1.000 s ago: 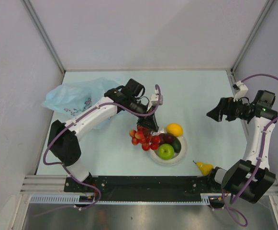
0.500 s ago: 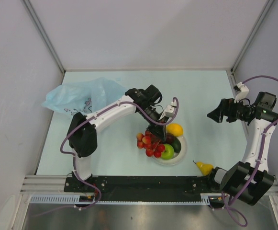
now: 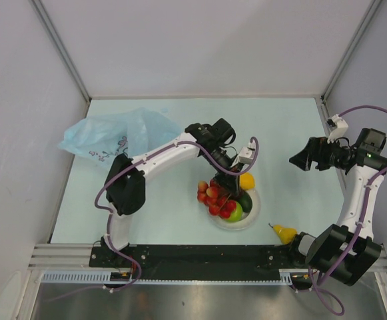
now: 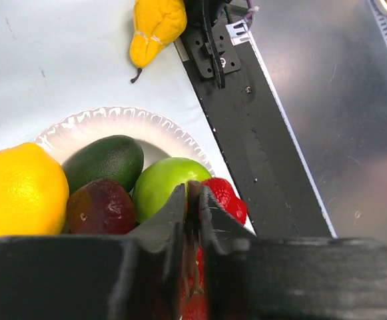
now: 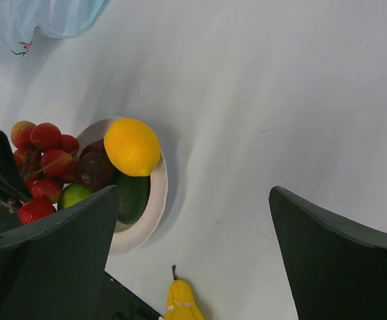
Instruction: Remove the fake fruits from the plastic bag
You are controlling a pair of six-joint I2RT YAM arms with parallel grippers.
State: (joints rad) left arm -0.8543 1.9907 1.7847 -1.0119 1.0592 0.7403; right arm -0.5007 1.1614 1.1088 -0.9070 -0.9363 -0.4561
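Overhead view: left gripper [image 3: 236,181] sits above the near-centre white plate [image 3: 252,220], with the bunch of red grapes [image 3: 214,197] under it. The bunch lies half over the plate's left rim and half over the table [image 3: 293,133]. Lemon [image 3: 246,181], avocado [image 3: 246,201] and green apple [image 3: 235,213] are already on the plate. A yellow pear-shaped fruit [image 3: 285,233] lies on the table, near right. The plastic bag [image 3: 113,133] is crumpled at far left, well apart from the plate; I cannot make out its contents. Right gripper [image 3: 298,160] hovers at far right, clear of everything.

Left wrist view: jaws pinched almost together on a thin stem, with red grapes [image 4: 225,197] showing just beyond the fingers [image 4: 173,213]. Green apple [image 4: 161,188], maroon fruit [image 4: 100,207] and avocado [image 4: 106,160] crowd directly beneath.

Right wrist view: jaws spread wide, nothing between them. The plate [image 5: 158,193] and bag [image 5: 33,27] are both visible.

Judgement: step in hand is setting down the grapes. The plate is nearly full, so shift the bunch right until its bulk is over the fruit pile and not the rim. Lower until the grapes rest and the stem slackens, then part the jaws. Lift straight up, as a sideways exit could snag the stem or roll the lemon off.
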